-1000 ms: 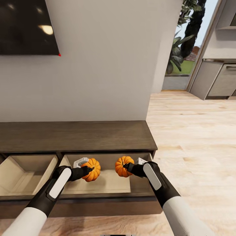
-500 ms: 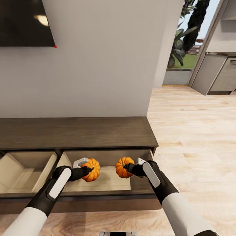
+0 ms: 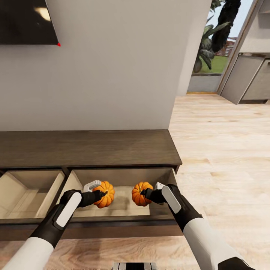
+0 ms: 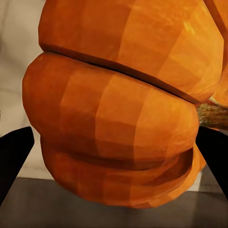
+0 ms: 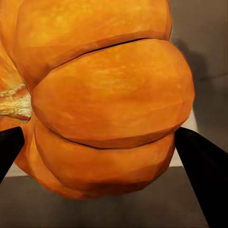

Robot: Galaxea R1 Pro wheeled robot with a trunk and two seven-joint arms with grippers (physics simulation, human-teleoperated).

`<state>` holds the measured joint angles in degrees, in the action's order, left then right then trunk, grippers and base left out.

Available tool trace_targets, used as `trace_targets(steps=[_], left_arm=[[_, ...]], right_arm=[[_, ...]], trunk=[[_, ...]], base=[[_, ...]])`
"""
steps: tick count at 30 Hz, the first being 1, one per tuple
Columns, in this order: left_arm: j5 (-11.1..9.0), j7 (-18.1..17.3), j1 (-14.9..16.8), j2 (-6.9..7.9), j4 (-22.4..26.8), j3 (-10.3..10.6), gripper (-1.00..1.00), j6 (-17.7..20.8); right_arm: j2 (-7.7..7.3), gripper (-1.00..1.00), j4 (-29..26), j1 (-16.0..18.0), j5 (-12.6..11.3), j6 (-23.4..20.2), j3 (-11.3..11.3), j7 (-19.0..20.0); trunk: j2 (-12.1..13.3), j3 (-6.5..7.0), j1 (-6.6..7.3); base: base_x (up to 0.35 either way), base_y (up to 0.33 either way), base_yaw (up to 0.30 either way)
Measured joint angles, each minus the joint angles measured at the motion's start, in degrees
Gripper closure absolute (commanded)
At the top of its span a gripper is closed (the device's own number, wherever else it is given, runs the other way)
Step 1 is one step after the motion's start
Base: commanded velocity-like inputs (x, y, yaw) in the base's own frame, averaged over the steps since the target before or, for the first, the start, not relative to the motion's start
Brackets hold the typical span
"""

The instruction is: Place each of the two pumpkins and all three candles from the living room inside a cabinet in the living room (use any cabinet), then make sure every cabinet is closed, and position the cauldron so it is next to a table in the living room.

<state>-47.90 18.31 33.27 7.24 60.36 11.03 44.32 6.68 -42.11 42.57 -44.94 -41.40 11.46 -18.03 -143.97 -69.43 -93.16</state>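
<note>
We see a long dark-brown cabinet (image 3: 88,148) across the lower half of the head frame, against a pale grey wall (image 3: 120,63), a black TV screen (image 3: 24,20) at upper left. Light wood floor (image 3: 221,157) runs right toward a doorway with plants (image 3: 212,41) at upper right. Two drawers stand open – left drawer (image 3: 26,195) and right drawer (image 3: 120,204), tan inside. Left gripper (image 3: 101,193) pinches the left pumpkin (image 3: 105,194), right gripper (image 3: 144,193) pinches the right pumpkin (image 3: 139,194), both held over the right drawer at lower centre. The wrist views add close detail – black fingertips (image 4: 14,154) flank the ribbed left pumpkin (image 4: 118,109), its stem at the frame's right edge; the right pumpkin (image 5: 104,95) likewise, with a fingertip (image 5: 202,166) against its side.
</note>
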Motion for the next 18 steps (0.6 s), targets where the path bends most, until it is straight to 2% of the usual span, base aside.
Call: trace_targets(steps=[7,18], left_arm=[[0.0,-0.04,0.0,0.0,-0.04,0.05,1.0,0.02],[-0.14,0.04,0.01,0.0,0.39,0.05,1.0,0.03]], right_arm=[[0.04,1.0,0.78,0.1,0.02,0.3,0.24,0.0],[0.04,1.0,1.3,0.42,-0.09,0.5,0.26,0.0]], trunk=[[-0.09,-1.55,-0.18],[-0.1,-1.56,-0.17]], base=[[0.0,0.0,0.0],[0.02,0.0,0.0]])
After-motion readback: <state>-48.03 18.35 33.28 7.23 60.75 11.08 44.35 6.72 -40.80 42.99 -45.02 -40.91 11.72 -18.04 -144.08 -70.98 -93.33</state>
